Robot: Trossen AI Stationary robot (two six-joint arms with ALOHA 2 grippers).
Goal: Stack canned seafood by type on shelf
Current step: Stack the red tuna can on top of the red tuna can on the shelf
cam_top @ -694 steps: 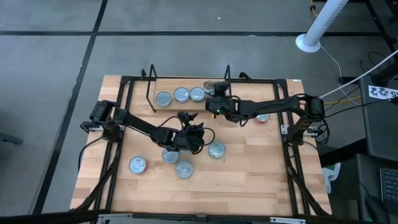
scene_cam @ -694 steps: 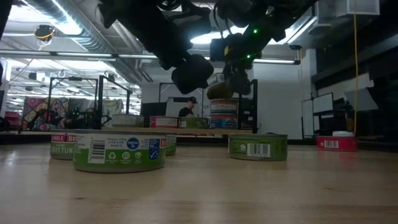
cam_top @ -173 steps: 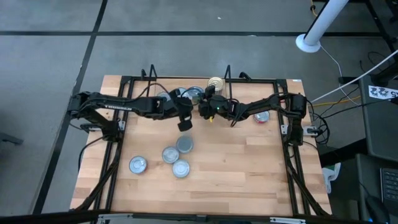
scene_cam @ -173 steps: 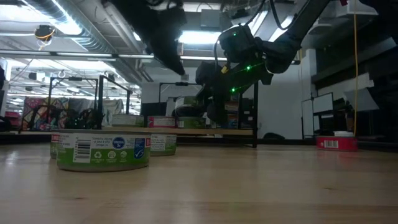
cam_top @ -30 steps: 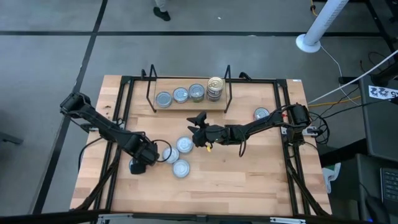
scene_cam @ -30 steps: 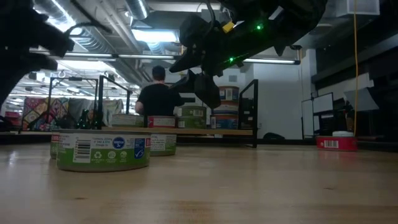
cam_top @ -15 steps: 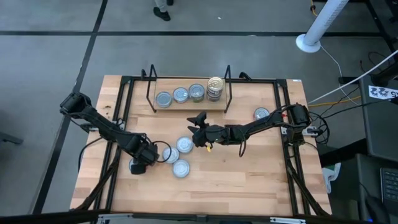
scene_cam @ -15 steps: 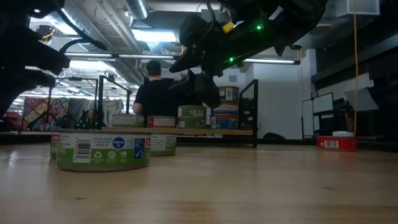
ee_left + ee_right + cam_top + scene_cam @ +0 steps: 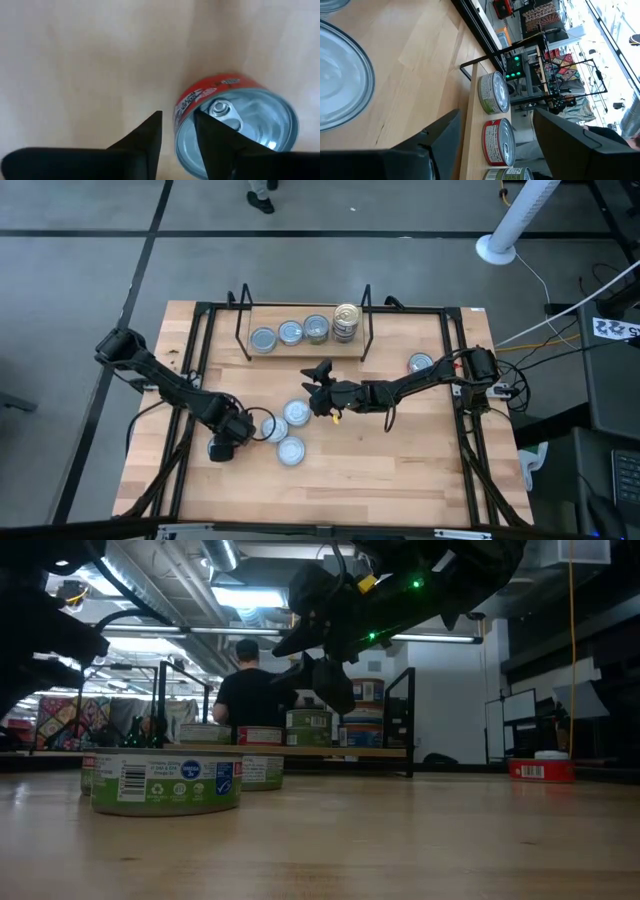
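Several canned seafood tins stand on the shelf (image 9: 300,348) at the far edge, among them a two-high stack with a gold lid (image 9: 346,315). Three tins (image 9: 297,413) stand clustered mid-table, and one (image 9: 420,363) at the right. My left gripper (image 9: 177,116) is over a red-labelled tin (image 9: 250,120) at the near left, fingers a narrow gap apart. One finger stands over the lid, the other outside the wall. My right gripper (image 9: 318,380) hovers open above the table's middle, beside the cluster, nothing between its fingers. My left gripper comes at the red-labelled tin from above, pointing down. The tin's rim (image 9: 178,111) on one side lies between the two fingers, and the tin stands upright on the table. I cannot tell whether either finger touches it.
Black frame rails (image 9: 460,410) run along the table's left and right sides. Bare wood lies at the near right. A person (image 9: 250,705) stands in the room beyond the shelf.
My left gripper has moved across the table and down to the tin at the near left. My right arm has moved from the shelf toward the table's middle. The person behind the table has stepped sideways.
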